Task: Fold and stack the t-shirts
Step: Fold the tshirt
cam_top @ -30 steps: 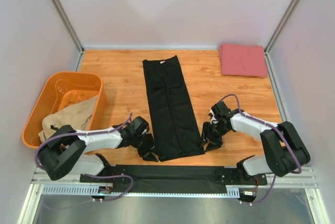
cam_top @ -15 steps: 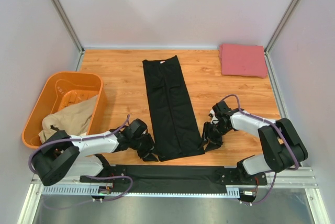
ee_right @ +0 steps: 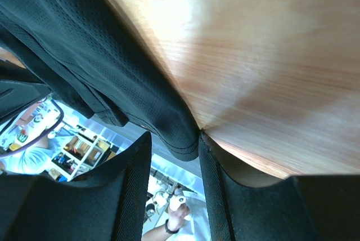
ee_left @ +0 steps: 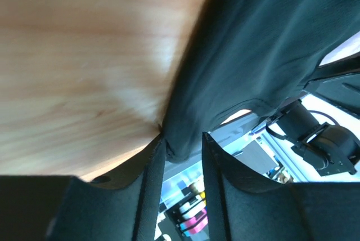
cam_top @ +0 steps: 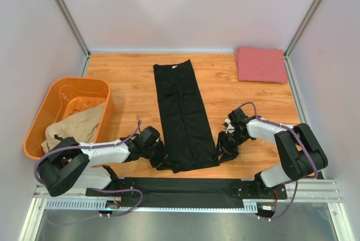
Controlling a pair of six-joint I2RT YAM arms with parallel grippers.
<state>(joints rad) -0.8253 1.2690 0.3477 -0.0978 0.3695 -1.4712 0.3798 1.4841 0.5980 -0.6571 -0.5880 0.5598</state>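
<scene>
A black t-shirt (cam_top: 183, 111), folded into a long narrow strip, lies down the middle of the wooden table (cam_top: 129, 89). My left gripper (cam_top: 162, 162) sits low at its near left corner. In the left wrist view the black t-shirt's corner (ee_left: 253, 44) dips between the parted jaws of that gripper (ee_left: 183, 139), with a gap on one side. My right gripper (cam_top: 220, 150) is at the near right corner, where the hem (ee_right: 112, 77) also hangs between its open jaws (ee_right: 174, 137). A folded pinkish-red t-shirt (cam_top: 260, 65) lies at the far right. A tan t-shirt (cam_top: 76, 124) lies in the tub.
An orange plastic tub (cam_top: 56, 90) stands at the left edge of the table. A black strip (cam_top: 180, 186) runs along the near edge between the arm bases. Grey walls and metal posts close in the left, right and far sides.
My left gripper has barely moved, its jaws still at the black shirt's near left corner. My right gripper has stayed at the near right corner, its jaws a little narrower.
</scene>
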